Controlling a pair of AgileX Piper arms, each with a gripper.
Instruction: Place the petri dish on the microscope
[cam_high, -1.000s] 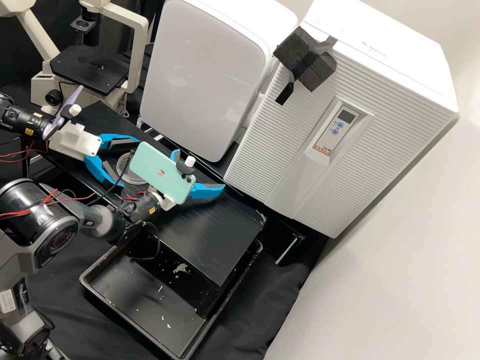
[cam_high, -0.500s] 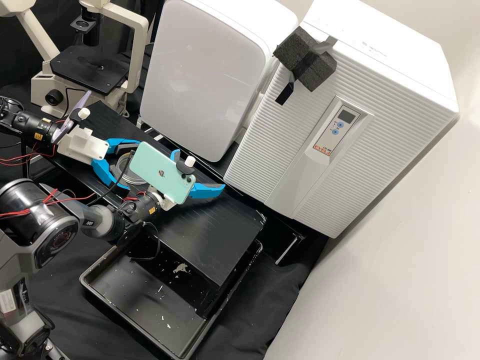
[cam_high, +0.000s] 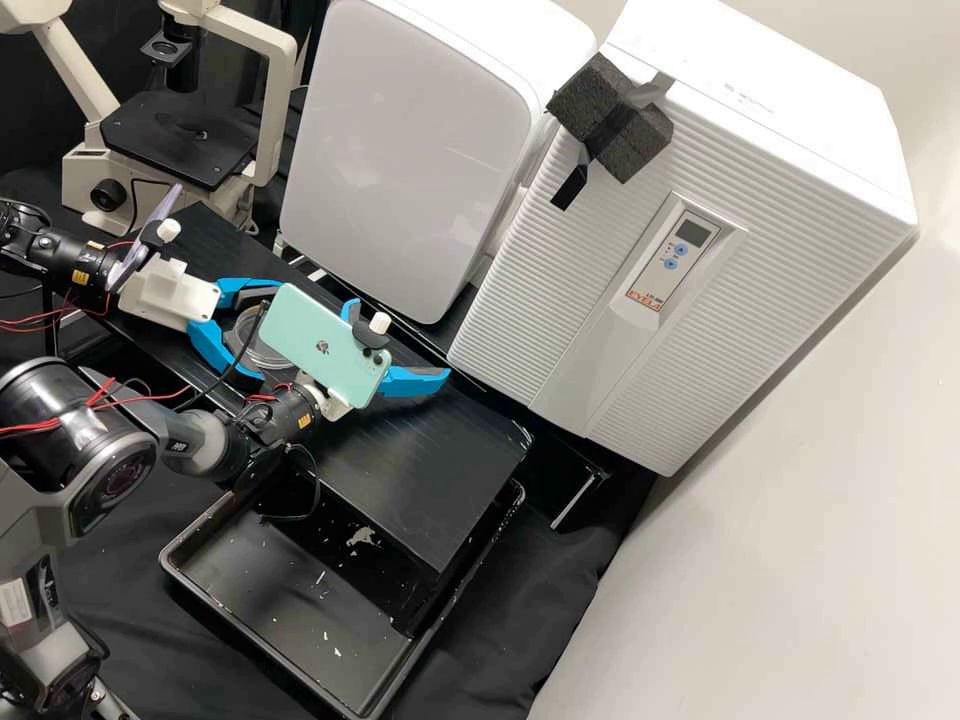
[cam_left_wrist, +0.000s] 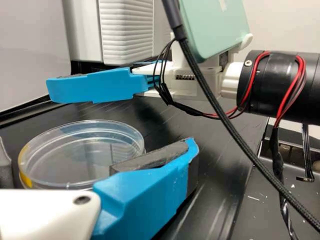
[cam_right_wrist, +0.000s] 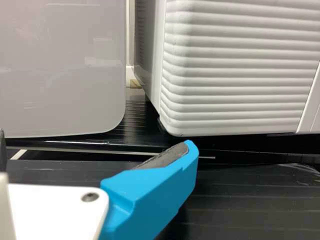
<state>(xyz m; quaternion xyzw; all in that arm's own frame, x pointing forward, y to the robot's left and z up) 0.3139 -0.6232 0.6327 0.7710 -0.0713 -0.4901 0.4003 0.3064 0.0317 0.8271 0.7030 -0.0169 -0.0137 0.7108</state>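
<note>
Lying on the dark surface (cam_high: 430, 470), toward its left end, the clear petri dish (cam_left_wrist: 75, 160) sits between the blue fingers of the left claw (cam_high: 270, 335). Those fingers are spread wide around it; one pad stands just off the rim, and whether the other touches, I can't tell. So the dish is down on the bench, well apart from the microscope (cam_high: 275, 110) at the far left, with its flat black stage (cam_high: 180, 140).

The right claw (cam_high: 402, 340) is right of the dish, fingers well apart and nothing between them. A mint-green phone (cam_high: 320, 345) is clamped to that arm. At the near side there's a black tray (cam_high: 260, 580) flecked with white bits. Farther off stand a smooth white cabinet (cam_high: 410, 150) and, right of it, a ridged white unit (cam_high: 560, 300) with grey foam (cam_high: 610, 115) taped on.
</note>
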